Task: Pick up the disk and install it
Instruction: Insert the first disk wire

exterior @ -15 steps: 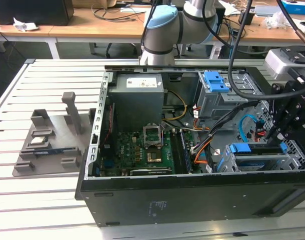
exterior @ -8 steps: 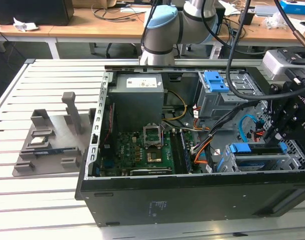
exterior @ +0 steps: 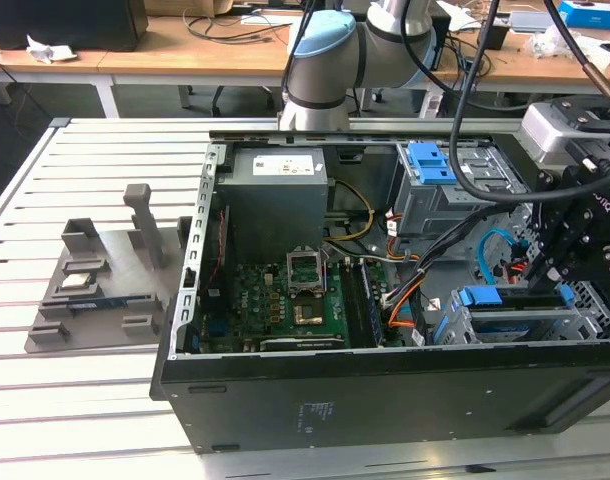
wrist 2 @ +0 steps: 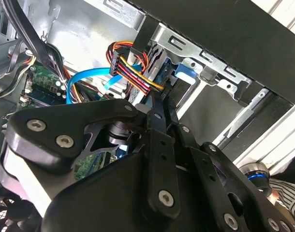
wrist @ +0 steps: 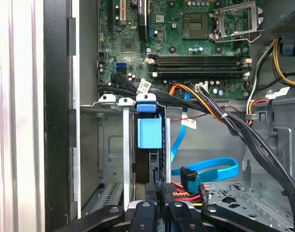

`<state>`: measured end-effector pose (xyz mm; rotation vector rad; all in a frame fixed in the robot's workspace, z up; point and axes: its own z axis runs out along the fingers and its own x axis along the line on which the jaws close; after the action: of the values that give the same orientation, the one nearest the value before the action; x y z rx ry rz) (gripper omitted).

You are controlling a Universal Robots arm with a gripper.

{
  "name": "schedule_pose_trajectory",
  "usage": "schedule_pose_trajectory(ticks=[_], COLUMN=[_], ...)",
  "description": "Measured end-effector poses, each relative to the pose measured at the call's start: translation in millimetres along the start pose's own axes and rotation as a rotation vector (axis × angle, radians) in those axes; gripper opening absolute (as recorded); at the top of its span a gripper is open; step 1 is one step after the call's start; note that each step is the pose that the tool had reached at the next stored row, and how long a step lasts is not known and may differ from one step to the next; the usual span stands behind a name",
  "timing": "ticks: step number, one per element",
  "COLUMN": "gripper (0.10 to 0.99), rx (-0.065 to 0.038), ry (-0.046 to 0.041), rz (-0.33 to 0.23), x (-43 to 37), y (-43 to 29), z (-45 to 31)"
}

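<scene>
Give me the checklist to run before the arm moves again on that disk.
1. Disk inside the drive cage: ok; its blue frame stands between the cage walls in the first wrist view.
2. Disk pushed fully home: cannot tell.
3. Gripper lined up with the disk: ok; it sits at the disk's near end.
4. Hold on the disk: cannot tell.
5. Wires clear of the gripper: not ok; the plug with coloured wires lies right beside it.
6. Blue cable clear of the slot: ok; it lies off to one side.
</scene>
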<state>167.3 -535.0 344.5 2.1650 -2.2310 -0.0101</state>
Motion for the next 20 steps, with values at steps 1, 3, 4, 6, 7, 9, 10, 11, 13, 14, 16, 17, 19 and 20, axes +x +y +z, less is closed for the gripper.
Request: schedule_pose_trajectory(ticks=[1, 3, 4, 6, 7, 9, 10, 11, 13, 14, 16, 17, 19, 20], gripper=[0.165, 0.165, 0.165, 0.165, 0.165, 0.165, 0.165, 0.165, 0.165, 0.165, 0.165, 0.165, 0.165, 0.165], rx=[0.000, 0.001, 0.001, 0.001, 0.001, 0.000, 0.000, 0.000, 0.000, 0.000, 0.000, 0.000, 0.000, 0.000], ry=[-0.0027, -0.0043, -0.0050, -0.0089, -0.0153, -0.0277, -0.0297, -0.0296, -0.0296, -0.0295, -0.0296, -0.0296, -0.0300, -0.0307], rz=[0.000, 0.000, 0.000, 0.000, 0.000, -0.001, -0.001, -0.001, -0.001, -0.001, -0.001, -0.001, -0.001, -0.001], x=[-0.1, 0.0, 0.0, 0.0, 0.0, 0.0, 0.0, 0.7, 1.8, 2.3, 3.1, 3.4, 4.1, 4.1], y=[0.0, 0.0, 0.0, 0.0, 0.0, 0.0, 0.0, 0.0, 0.0, 0.0, 0.0, 0.0, 0.0, 0.0], z=[0.0, -0.4, -0.7, -1.5, -1.5, -1.3, -1.0, -0.9, -0.9, -0.9, -0.9, -0.9, -0.6, -0.1])
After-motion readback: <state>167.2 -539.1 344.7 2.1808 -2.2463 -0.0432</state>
